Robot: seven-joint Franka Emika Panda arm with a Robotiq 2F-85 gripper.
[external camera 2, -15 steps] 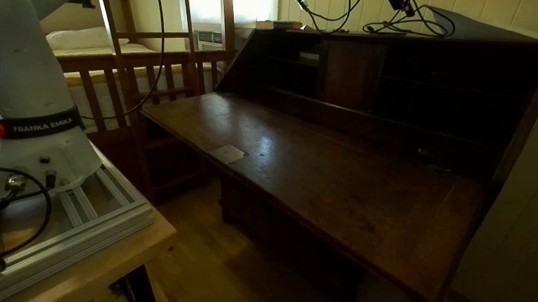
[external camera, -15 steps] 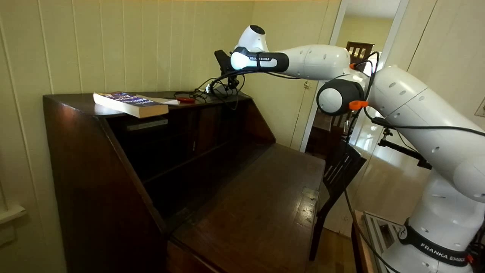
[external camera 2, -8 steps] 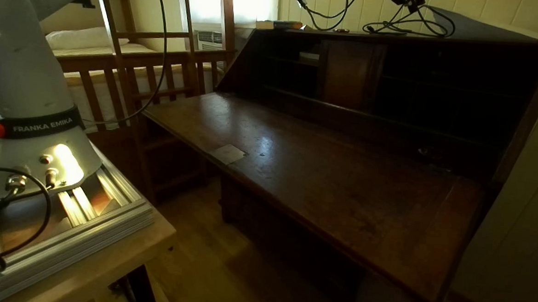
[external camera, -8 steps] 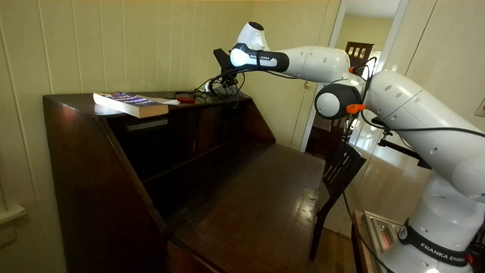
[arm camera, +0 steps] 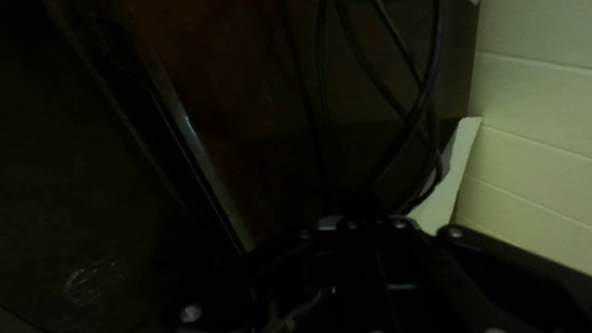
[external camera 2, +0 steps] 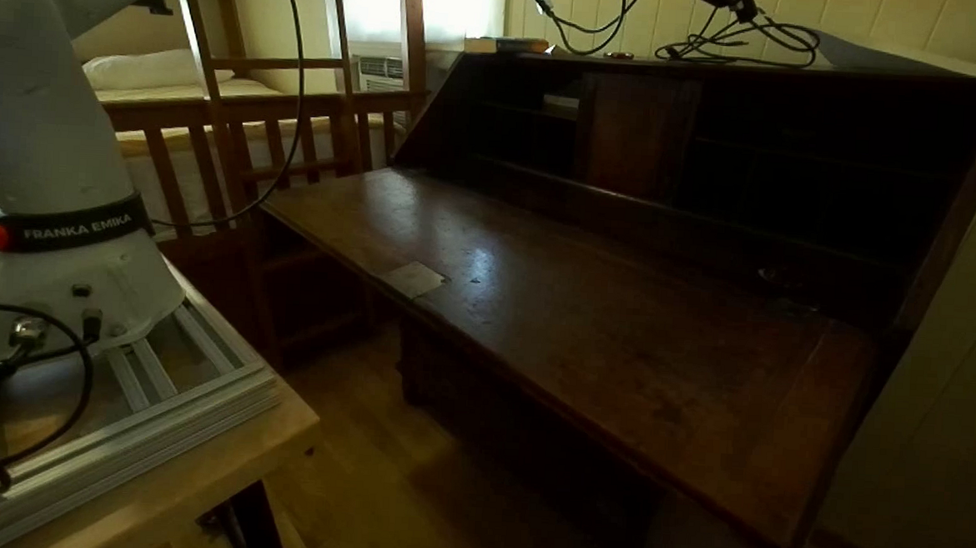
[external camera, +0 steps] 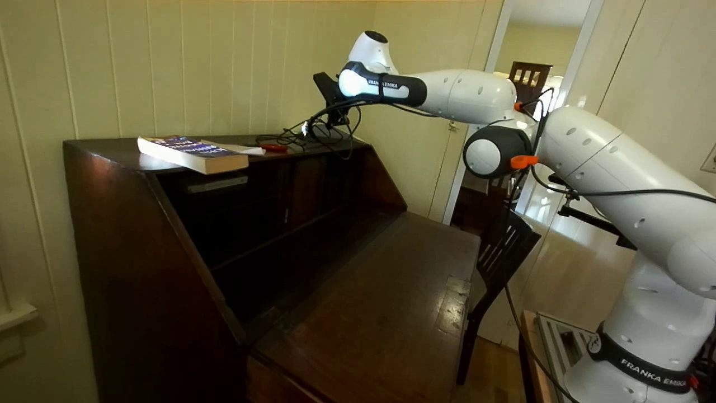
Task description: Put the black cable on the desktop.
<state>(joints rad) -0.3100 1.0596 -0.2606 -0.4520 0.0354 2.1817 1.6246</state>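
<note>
The black cable [arm camera: 418,111] lies in loose loops on the desk's upper shelf [external camera: 112,146]; its strands run up to my fingertips in the wrist view. My gripper [arm camera: 363,223] points down there with its jaws together, the cable disappearing between the tips in the dark. In an exterior view the cable loops [external camera 2: 789,32] gather just beneath the gripper [external camera 2: 745,13], part of them resting on the shelf. Lower down, the brown desktop [external camera 2: 586,312] is folded out in front of the dark cubbyholes.
A thick book [external camera: 196,155] and a red object [external camera: 274,148] share the upper shelf. Close to the gripper, a pale sheet [arm camera: 446,196] leans by the panelled wall [arm camera: 532,152]. Wiring [external camera 2: 588,30] hangs from the arm. A chair [external camera: 506,252] stands beside the desk.
The gripper's jaws have come together. In an exterior view the cable's loops have drawn inward toward the fingertips, while the arm's wrist has shifted only slightly.
</note>
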